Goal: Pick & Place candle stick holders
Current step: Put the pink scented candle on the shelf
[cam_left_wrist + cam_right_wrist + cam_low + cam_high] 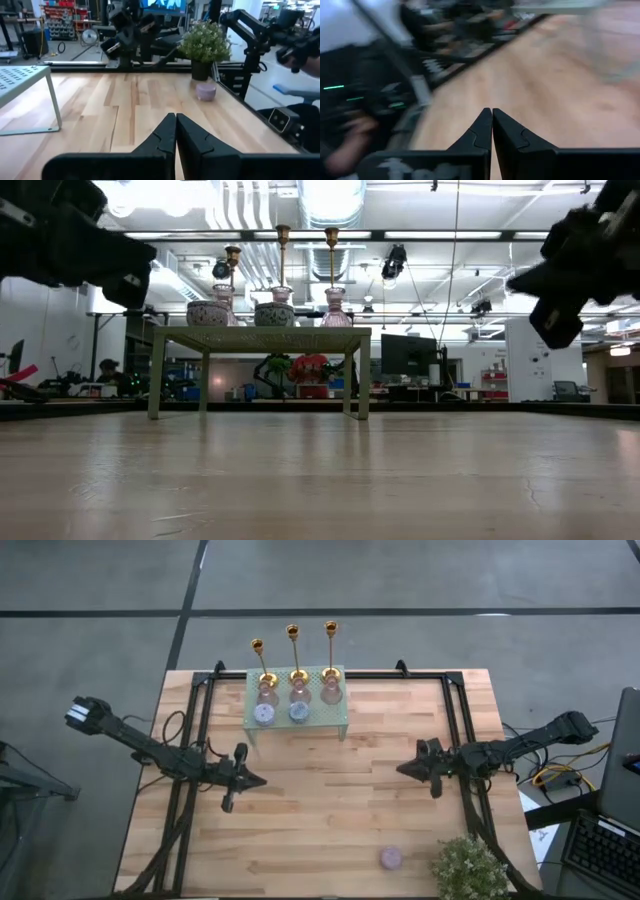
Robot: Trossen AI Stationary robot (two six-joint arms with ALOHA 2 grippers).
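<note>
Three gold candlesticks (pixel 293 650) stand at the far side of the pale green rack (pixel 297 698); they also show in the low view (pixel 283 260). In front of them on the rack are three pinkish glass holders (pixel 299 690) and two round pastel holders (pixel 281 714). A third purple holder (pixel 391 858) sits on the table near the front edge, beside the plant; it also shows in the left wrist view (pixel 205 91). My left gripper (pixel 258 780) is shut and empty above the table's left middle. My right gripper (pixel 402 769) is shut and empty at the right middle.
A bushy potted plant (pixel 468 868) stands at the front right corner. Black frame rails (pixel 200 730) run along the table's left and right sides. Bare wood lies between the two grippers and in front of the rack.
</note>
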